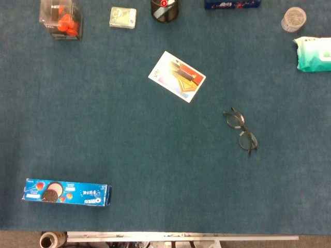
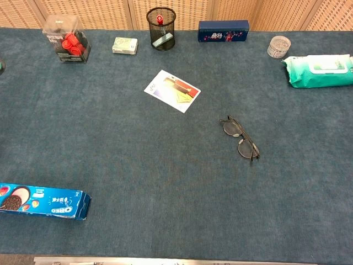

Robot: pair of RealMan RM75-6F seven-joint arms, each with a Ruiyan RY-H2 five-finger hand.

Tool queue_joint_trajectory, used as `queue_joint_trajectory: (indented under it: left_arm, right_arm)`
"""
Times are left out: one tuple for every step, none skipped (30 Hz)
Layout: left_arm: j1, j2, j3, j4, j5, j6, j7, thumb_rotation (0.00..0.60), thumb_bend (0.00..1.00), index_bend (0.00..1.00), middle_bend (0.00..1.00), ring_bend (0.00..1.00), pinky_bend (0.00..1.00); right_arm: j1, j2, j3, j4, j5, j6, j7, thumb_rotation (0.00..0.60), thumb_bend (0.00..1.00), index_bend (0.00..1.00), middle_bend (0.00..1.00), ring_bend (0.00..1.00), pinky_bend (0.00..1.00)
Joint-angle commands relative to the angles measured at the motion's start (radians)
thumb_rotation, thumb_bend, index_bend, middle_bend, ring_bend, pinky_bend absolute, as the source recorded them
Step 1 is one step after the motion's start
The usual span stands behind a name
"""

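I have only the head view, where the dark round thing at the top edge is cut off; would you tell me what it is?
Observer: It is a black mesh pen cup, standing upright with a red-topped item inside.
Operator: Thank you. And the blue thing to its right, also cropped for me?
Observer: That is a long dark blue box, lying lengthwise along the far edge, apart from the cup.
Operator: What is behind the table there?
Observer: Light woven-pattern panels stand right behind the far edge.
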Motion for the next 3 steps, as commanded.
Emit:
queue_joint_trajectory:
  left_arm:
    - [-0.006, -0.007, -0.003, 0.009, -0.017, -0.012, 0.012, 0.600, 0.59, 0.49, 0.40, 0.36, 0.45]
    - [-0.006, -0.009, -0.002, 0.010, -0.015, -0.010, 0.015, 0.600, 0.59, 0.49, 0.40, 0.36, 0.45]
    - [-0.005, -0.011, -0.001, 0.009, -0.013, -0.008, 0.017, 0.600, 0.59, 0.49, 0.40, 0.36, 0.45]
  right_arm:
    - [-0.011, 0.009, 0.016, 0.021, -0.013, 0.001, 0.032, 0.600, 0.37, 0.29, 0.32, 0.17, 0.35]
    - [-0.012, 0.006, 0.020, 0.035, -0.020, -0.001, 0.051, 0.600, 0.37, 0.29, 0.32, 0.17, 0.35]
    - [-0.011, 0.005, 0.022, 0.048, -0.025, -0.008, 0.067, 0.600, 0.37, 0.29, 0.32, 0.17, 0.35]
